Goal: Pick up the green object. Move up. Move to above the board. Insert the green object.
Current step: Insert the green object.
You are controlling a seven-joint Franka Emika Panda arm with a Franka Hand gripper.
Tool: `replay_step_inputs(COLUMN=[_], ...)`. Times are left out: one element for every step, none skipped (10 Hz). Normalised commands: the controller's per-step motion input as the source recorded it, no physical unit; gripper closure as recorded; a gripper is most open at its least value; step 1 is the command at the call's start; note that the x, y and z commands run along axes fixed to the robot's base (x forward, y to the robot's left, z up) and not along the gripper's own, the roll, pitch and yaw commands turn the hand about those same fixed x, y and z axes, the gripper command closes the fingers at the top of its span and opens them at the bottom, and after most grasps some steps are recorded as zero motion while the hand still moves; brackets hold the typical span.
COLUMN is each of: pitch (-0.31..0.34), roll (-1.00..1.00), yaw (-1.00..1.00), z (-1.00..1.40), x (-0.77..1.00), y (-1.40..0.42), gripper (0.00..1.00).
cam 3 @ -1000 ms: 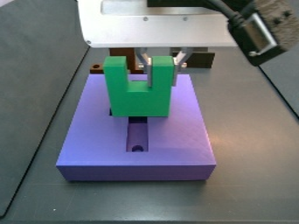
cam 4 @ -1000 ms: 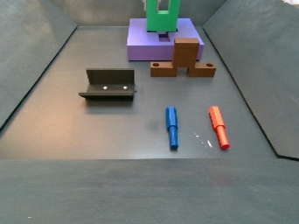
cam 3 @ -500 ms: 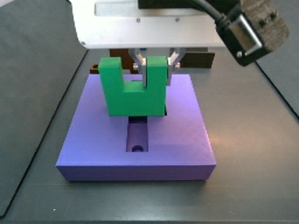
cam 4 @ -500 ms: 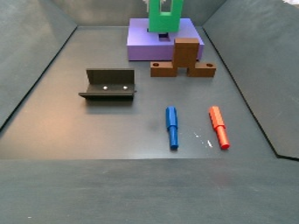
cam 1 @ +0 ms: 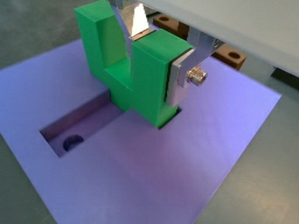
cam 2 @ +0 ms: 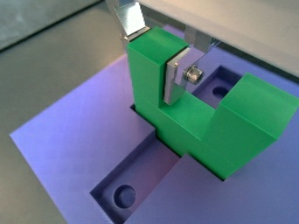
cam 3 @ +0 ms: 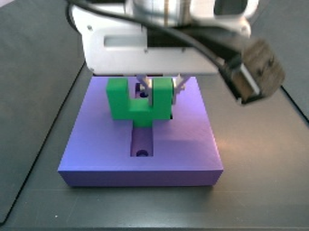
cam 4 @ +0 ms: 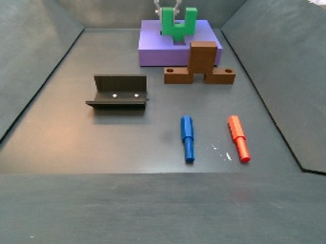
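Note:
The green object [cam 1: 140,83] is a U-shaped piece standing upright, its base sunk into the recess of the purple board [cam 1: 198,157]. My gripper [cam 1: 158,48] is shut on one of its prongs, a silver finger [cam 1: 181,74] flat on each side. The same grip shows in a wrist view [cam 2: 155,52] with the green object [cam 2: 222,122] in the board's slot [cam 2: 70,140]. In a side view the green object [cam 3: 126,102] sits low on the board [cam 3: 182,144] under the gripper [cam 3: 161,86]. In a side view both stand at the far end [cam 4: 177,26].
A brown block [cam 4: 201,65] stands against the board's [cam 4: 159,52] near edge. The fixture [cam 4: 117,92] is on the floor at the left. A blue stick [cam 4: 188,138] and a red stick [cam 4: 238,138] lie nearer the front. Grey walls slope up on both sides.
The gripper has moved down with the green object. The piece's base has gone from above the board into the recess.

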Motion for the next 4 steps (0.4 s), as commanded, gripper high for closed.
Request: replay_step_inputs(pitch=[0.019, 0.001, 0.000, 0.000], roll=[0.06, 0.04, 0.00, 0.00], yaw=[-0.02, -0.08, 0.00, 0.00], z=[-1.00, -1.00, -0.02, 0.00], x=[0.08, 0.13, 0.00, 0.00], y=[-0.09, -0.08, 0.00, 0.00], gripper=[1.00, 1.00, 1.00, 1.00])
